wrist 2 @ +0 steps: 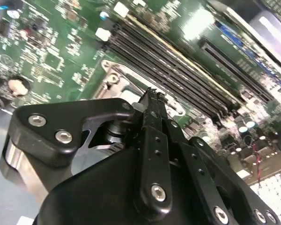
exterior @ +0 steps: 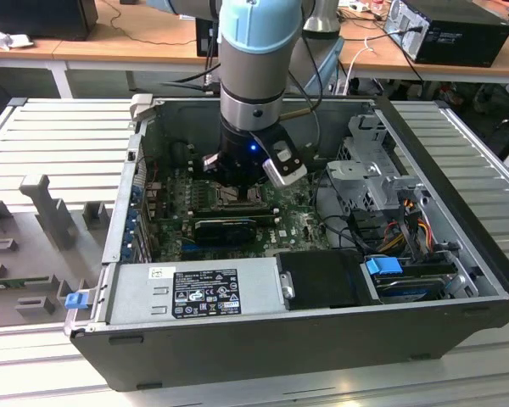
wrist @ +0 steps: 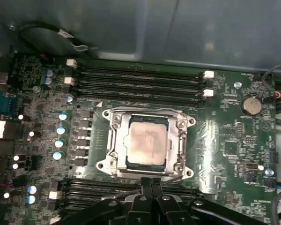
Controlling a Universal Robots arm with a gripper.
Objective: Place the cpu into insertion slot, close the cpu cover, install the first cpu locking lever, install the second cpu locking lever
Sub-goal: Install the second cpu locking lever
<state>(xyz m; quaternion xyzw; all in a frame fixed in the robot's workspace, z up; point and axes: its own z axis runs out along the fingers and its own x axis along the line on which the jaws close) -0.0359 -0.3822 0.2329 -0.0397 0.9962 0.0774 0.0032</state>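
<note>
One cpu [wrist: 147, 145], one cpu cover [wrist: 146, 118]

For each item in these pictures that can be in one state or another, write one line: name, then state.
Pale beige-silver square cpu: seated in the socket, face up.
Square dark insertion slot with metal rim: occupied by the cpu.
Thin grey metal cpu cover frame: lying flat around the cpu, closed.
Black end effector: fingers together, at the socket's edge, holding nothing visible.
Grey metal computer case: side open, board exposed.
</note>
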